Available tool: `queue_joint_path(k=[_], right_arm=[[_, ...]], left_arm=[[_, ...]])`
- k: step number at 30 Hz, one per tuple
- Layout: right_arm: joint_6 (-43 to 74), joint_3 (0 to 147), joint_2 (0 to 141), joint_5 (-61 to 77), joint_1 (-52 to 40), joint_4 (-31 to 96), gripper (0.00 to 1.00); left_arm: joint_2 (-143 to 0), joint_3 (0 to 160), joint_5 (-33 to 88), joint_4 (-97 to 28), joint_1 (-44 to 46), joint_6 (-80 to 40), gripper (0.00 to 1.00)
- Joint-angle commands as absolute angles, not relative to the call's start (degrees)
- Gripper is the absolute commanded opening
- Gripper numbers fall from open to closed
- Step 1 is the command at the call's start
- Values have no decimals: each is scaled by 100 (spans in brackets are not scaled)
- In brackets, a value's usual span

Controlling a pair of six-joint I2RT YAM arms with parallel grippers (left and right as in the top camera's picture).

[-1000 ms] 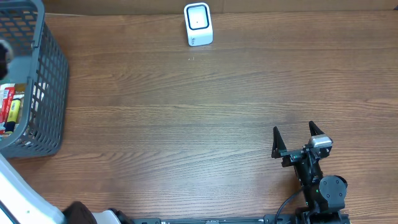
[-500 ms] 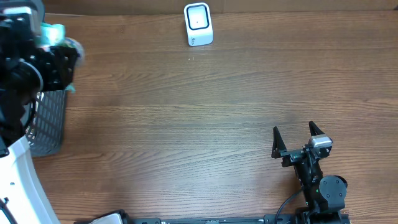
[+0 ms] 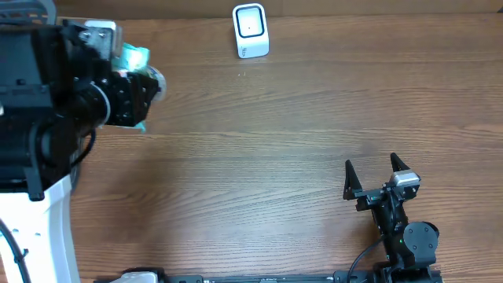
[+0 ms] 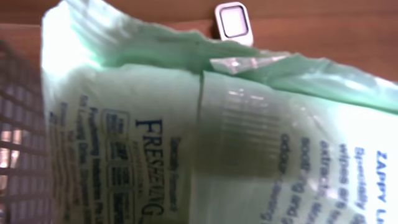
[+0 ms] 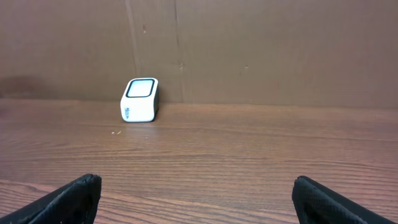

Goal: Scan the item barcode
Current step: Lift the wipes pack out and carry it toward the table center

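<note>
The item is a pale green pack of wipes (image 4: 155, 124) with blue print; it fills the left wrist view and hides the fingers there. From overhead the pack (image 3: 132, 58) shows as a teal bit at the tip of my left gripper (image 3: 141, 82), which is shut on it, above the table's far left. I cannot see a barcode on the pack. The white scanner (image 3: 251, 30) stands at the far edge, right of the pack, and shows as well past the pack's top edge (image 4: 234, 20). My right gripper (image 3: 377, 174) stands open and empty near the front right, facing the scanner (image 5: 140, 99).
A grey mesh basket (image 3: 39, 9) sits at the far left, mostly hidden under my left arm; its wall (image 4: 18, 155) shows beside the pack. A brown cardboard wall (image 5: 249, 50) backs the wooden table (image 3: 259, 141).
My left arm has moved right with the pack of wipes in its grip. The right arm has not moved.
</note>
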State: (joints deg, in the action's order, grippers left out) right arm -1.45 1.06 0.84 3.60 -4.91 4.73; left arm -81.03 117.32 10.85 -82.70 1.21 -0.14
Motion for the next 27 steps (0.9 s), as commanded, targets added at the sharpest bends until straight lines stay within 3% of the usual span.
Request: queue_joint_path(k=[1, 27], right_arm=[[-104, 45, 16, 307, -475, 447, 100], [-104, 45, 16, 307, -475, 449, 100]], left_arm=[[-8191, 11893, 760, -8311, 478, -222, 28], [-10368, 11622, 89, -8051, 3518, -954, 28]])
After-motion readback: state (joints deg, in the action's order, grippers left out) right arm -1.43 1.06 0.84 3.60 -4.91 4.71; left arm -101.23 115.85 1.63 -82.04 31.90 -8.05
